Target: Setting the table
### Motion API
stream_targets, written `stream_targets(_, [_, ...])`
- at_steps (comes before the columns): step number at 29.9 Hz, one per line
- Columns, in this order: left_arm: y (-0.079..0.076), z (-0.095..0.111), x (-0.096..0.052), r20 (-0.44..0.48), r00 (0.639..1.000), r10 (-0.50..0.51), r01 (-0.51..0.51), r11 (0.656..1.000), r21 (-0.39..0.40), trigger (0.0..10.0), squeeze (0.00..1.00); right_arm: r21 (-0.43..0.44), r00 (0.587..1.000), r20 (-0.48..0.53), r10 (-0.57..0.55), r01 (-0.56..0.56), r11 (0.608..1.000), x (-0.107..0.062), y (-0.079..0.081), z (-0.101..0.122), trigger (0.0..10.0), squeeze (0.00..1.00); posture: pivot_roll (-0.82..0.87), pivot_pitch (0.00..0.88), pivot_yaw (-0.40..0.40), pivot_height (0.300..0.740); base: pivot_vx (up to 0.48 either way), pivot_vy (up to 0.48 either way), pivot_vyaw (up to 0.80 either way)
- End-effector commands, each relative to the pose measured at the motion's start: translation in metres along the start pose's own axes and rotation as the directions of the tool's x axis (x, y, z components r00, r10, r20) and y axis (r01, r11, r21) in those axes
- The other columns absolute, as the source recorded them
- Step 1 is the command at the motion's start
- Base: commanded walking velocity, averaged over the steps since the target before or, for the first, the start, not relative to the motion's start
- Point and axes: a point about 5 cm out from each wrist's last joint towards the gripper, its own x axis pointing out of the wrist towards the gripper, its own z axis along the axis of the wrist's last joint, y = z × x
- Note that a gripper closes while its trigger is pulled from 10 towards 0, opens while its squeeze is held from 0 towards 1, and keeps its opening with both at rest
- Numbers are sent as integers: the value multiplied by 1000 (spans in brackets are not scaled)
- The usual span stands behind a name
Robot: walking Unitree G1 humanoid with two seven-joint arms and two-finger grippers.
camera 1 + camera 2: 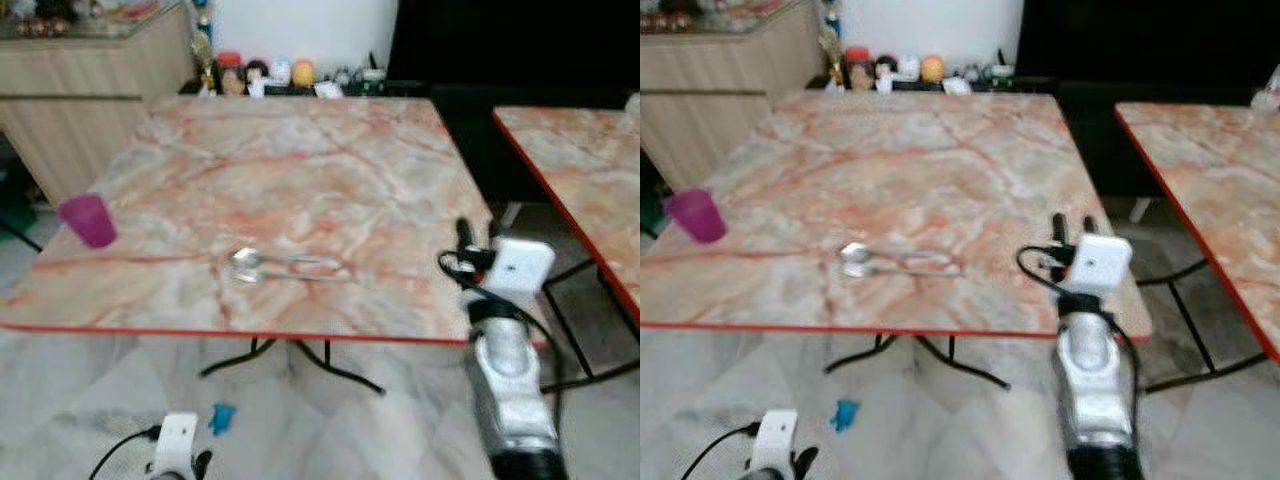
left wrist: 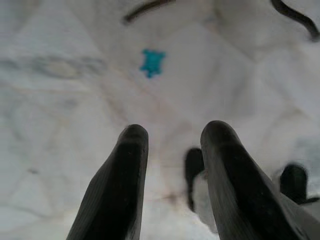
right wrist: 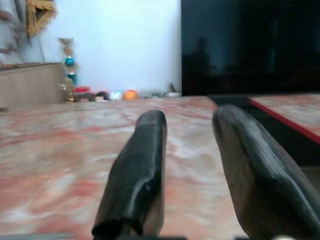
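Marble table (image 1: 300,160) ahead, red-edged. On it, near the front edge: two pieces of cutlery, looks like a spoon (image 1: 247,262) with a second utensil alongside, handles running off toward the robot's right. Too blurred to name the second piece. Long axis lies roughly parallel to the table's front edge, bowl end to the left.

Purple cup (image 1: 88,220) stands upright at the table's left edge, well apart from the cutlery.

Right gripper (image 1: 1073,226) is raised over the table's near right corner, fingers pointing away across the top. In the right wrist view the two fingers (image 3: 135,175) stand apart with nothing between them; only bare marble beyond.

Left gripper (image 2: 170,145) hangs low by the floor, fingers apart and empty, a small blue scrap (image 2: 152,62) on the tiles below it.

Key relation: the cutlery lies to the left of the right gripper and slightly nearer the front edge, handle tips being the closest part to it. The right arm is the nearer one by far; the left is down below table height. Judgement: a pick by the right arm would mean swinging left and turning the fingers across the handles, since they currently point nearly crosswise to the needed approach
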Motion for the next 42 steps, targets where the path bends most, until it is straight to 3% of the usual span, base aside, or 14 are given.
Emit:
stream_targets(1, [-5, -3, 0, -11, 1000, -9, 9, 1000, -14, 10000, 0, -17, 1000, 4, -25, 25, 1000, 0, -9, 1, 10000, 0, 54, 0, -2, 740, 0, 412, 0])
stream_targets(7, [-6, -4, 0, -11, 1000, -10, 10, 1000, -15, 10000, 0, -23, 1000, 4, -18, 18, 1000, 0, -8, 2, 10000, 0, 55, 0, -4, 740, 0, 414, 0])
stream_targets(13, [-7, -4, 0, -12, 1000, -10, 10, 1000, -16, 10000, 0, -22, 1000, 5, -2, 3, 1000, 0, -5, 2, 10000, 0, 56, 0, -5, 740, 0, 412, 800])
stream_targets(36, [-6, -3, 0, -9, 1000, -9, 9, 1000, -15, 10000, 0, -12, 1000, 1, -10, 10, 1000, 0, -5, 0, 10000, 0, 61, 0, -7, 740, 0, 402, 0])
stream_targets(42, [-6, -3, 0, -8, 1000, -9, 9, 1000, -11, 10000, 0, -15, 1000, -1, -11, 11, 1000, 0, -4, 0, 10000, 0, 61, 0, -7, 740, 0, 0, 0])
